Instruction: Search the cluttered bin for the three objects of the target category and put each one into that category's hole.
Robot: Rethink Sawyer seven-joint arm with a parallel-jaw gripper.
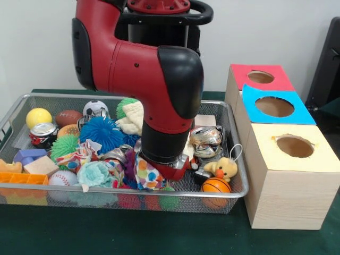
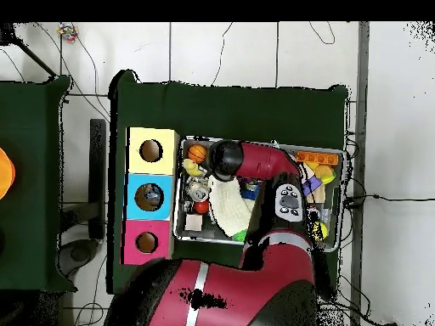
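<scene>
Pincer [image 1: 169, 166] sits low in wide silver wire-mesh bin [image 1: 236, 159], buried in clutter near a patterned cloth scrap [image 1: 147, 175]; can't tell if it's apart or clamped, wrist blocks it. Step looks like search/pick, nothing seen carried. Target hole [image 1: 274, 107], round cut-out in bright blue top of pale wooden box, sits right of bin, btwn red-top and yellow-top boxes. Next move prob needs firm grasp, lift clear of rim, carry over to blue. No legible brands/writing; crushed silver can [image 1: 207, 141] unreadable.

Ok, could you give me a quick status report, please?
Gripper down in the cluttered bin, fingers hidden among toys. Blue-topped box's hole unobstructed. Nothing visibly lifted.
</scene>
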